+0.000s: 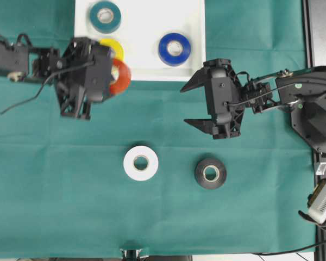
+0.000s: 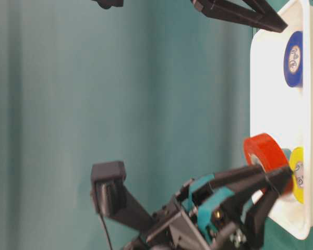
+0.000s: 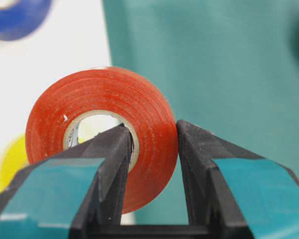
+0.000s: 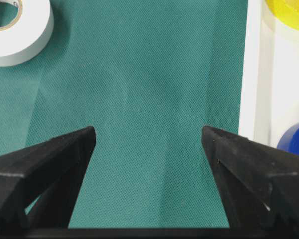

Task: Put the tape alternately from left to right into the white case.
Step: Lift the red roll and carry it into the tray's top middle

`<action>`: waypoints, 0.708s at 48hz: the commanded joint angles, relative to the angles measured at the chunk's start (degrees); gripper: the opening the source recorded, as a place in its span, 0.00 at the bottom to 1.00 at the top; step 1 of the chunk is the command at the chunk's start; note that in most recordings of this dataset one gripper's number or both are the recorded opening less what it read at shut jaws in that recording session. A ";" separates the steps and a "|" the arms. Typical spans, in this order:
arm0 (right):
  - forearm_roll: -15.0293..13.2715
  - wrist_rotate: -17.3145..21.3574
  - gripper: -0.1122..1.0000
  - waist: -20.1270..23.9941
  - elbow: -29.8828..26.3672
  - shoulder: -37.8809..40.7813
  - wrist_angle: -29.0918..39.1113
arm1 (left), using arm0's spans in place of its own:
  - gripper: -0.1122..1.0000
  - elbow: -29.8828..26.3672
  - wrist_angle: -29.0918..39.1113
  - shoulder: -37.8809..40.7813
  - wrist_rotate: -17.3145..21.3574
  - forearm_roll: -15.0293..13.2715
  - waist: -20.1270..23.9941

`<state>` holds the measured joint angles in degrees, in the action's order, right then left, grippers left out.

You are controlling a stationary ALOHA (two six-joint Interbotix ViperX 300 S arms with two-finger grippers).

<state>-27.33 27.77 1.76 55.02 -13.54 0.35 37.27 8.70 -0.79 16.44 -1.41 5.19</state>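
Observation:
My left gripper (image 1: 115, 76) is shut on the red tape roll (image 1: 121, 76), one finger through its core and one outside, as the left wrist view shows (image 3: 152, 132). It holds the roll upright at the near edge of the white case (image 1: 146, 60). Inside the case lie a teal roll (image 1: 105, 16), a yellow roll (image 1: 115, 48) and a blue roll (image 1: 174, 49). A white roll (image 1: 140, 162) and a black roll (image 1: 210, 173) lie flat on the green cloth. My right gripper (image 1: 191, 106) hangs open and empty over the cloth, right of the case's corner.
The green cloth (image 1: 54, 190) covers the table. A dark panel (image 1: 321, 27) stands at the far right edge, with a pale device (image 1: 323, 198) near the right front. A cable (image 1: 22, 103) trails from the left arm across the cloth.

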 commanded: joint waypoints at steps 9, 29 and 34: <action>0.18 0.97 0.76 0.18 -0.70 -0.44 -0.53 | 0.35 -5.10 -0.26 2.81 3.69 0.09 5.36; 0.18 2.99 0.76 0.18 -0.44 -0.44 -0.44 | 0.35 -12.39 0.97 8.35 8.61 0.09 10.20; 0.18 2.99 0.76 0.18 -0.44 -0.44 -0.53 | 0.35 -13.45 0.97 9.14 8.70 0.09 11.16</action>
<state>-27.25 30.67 1.76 55.02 -13.54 0.35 26.10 9.93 8.88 25.05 -1.41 15.38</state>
